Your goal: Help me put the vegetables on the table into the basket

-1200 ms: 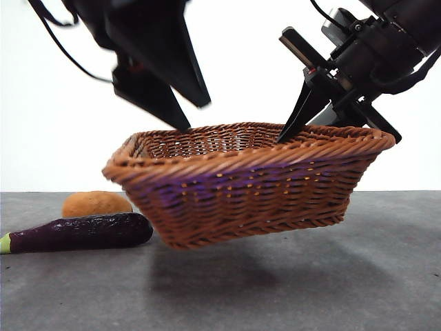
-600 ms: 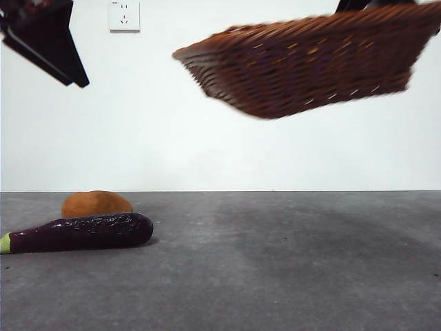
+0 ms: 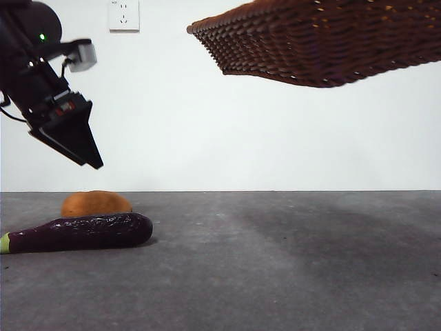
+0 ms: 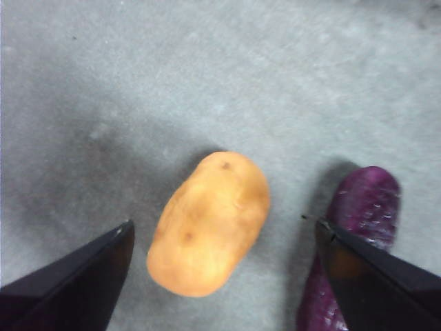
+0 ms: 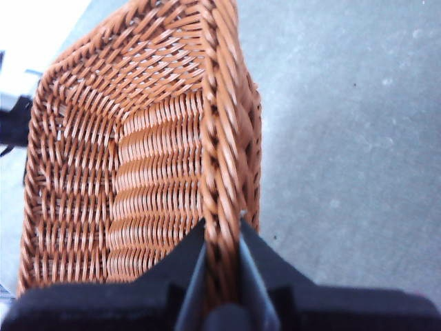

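My right gripper (image 5: 222, 265) is shut on the rim of the brown wicker basket (image 5: 138, 172), which hangs tilted high in the air at the front view's upper right (image 3: 331, 41). On the table's left lie the orange-brown potato (image 3: 96, 203) and, in front of it, the dark-purple eggplant (image 3: 79, 232). Above them hovers my left gripper (image 3: 72, 141), open. Its wrist view shows the potato (image 4: 210, 224) between its jaws and the eggplant's end (image 4: 358, 221) beside one jaw. The basket's inside looks empty where it shows. No corn cob is in view.
The dark grey table (image 3: 289, 262) stretches out under the raised basket. A white wall with a power socket (image 3: 124, 15) stands behind.
The basket was lifted off the table and carried up and to the right. My left gripper left the basket, swung left and came down over the potato.
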{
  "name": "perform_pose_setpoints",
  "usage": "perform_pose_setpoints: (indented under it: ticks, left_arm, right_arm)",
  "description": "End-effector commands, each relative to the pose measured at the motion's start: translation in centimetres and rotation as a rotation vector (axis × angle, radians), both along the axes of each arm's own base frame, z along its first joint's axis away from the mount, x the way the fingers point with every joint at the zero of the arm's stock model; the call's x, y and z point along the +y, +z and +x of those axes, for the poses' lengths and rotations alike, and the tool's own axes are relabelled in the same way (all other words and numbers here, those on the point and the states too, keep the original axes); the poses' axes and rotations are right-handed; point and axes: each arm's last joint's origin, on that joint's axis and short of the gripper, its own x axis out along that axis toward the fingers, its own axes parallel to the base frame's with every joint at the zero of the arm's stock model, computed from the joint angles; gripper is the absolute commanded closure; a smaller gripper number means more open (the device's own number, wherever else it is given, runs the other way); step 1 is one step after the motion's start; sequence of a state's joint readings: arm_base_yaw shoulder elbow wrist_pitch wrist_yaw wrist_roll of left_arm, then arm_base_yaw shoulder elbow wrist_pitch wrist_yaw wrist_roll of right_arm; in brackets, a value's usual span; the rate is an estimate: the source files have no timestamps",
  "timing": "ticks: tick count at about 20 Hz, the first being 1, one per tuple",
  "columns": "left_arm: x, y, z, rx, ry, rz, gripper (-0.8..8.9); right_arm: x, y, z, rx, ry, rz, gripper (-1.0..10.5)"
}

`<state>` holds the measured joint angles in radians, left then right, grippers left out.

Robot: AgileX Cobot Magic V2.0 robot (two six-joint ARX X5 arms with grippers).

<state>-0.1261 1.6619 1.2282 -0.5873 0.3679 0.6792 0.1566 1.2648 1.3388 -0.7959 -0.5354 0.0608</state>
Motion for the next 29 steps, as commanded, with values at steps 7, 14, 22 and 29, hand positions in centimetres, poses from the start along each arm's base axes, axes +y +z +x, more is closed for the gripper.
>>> perform_pose_setpoints:
  ticks: [7,14,22,29]
  left_arm:
    - [0.3,-4.4,2.6,0.049,-0.024,0.022,3.73]
    - [0.1,-7.1,3.5,0.097,-0.028,-0.001,3.78]
    - [0.1,-6.4,3.8,0.114,0.024,-0.028,8.22]
    - [2.0,-1.0,1.9,0.077,0.101,-0.065,8.21]
  right_arm:
    - [-0.2,0.4,-0.1,-0.033,0.019,0.002,9.6]
    - [-0.2,0.4,0.0,-0.043,0.023,-0.008,9.6]
    - [-0.2,0.3,0.0,-0.042,0.017,-0.013,9.6]
    - [-0.4,-1.5,1.4,0.038,-0.031,-0.073,9.6]
